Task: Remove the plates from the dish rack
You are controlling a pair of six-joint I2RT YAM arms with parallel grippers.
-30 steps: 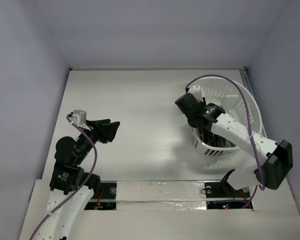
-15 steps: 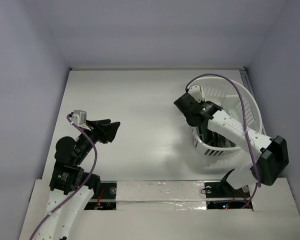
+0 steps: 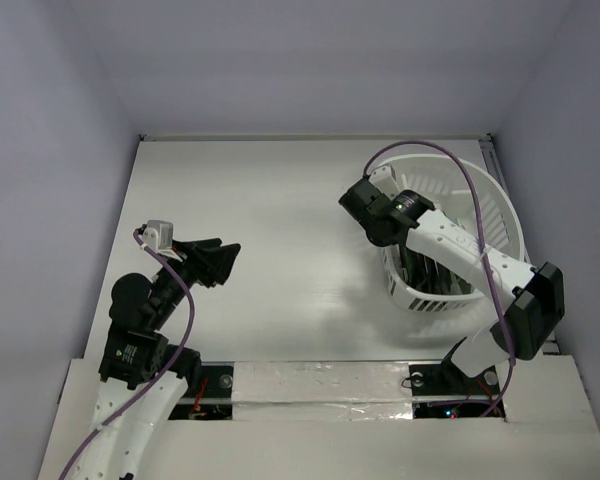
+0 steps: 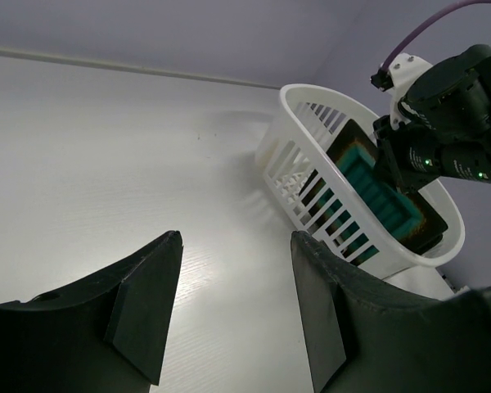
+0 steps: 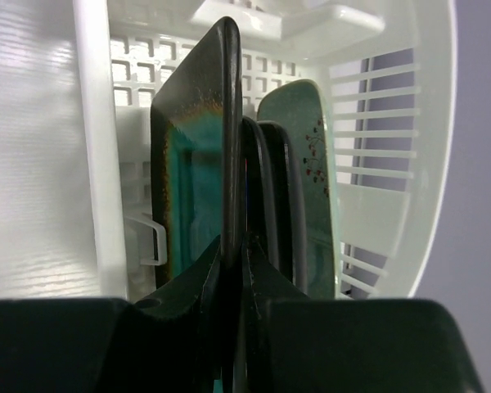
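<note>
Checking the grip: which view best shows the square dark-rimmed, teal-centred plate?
Right wrist: plate edge-on, its rim pinched by the right gripper. Left wrist shows its teal face in the white slotted plastic rack. Top external: the right arm hides it.

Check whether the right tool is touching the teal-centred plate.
Touching. The right wrist view shows the right tool shut on the dark edge of the teal-centred plate, one finger pressed against each face with no gap.
</note>
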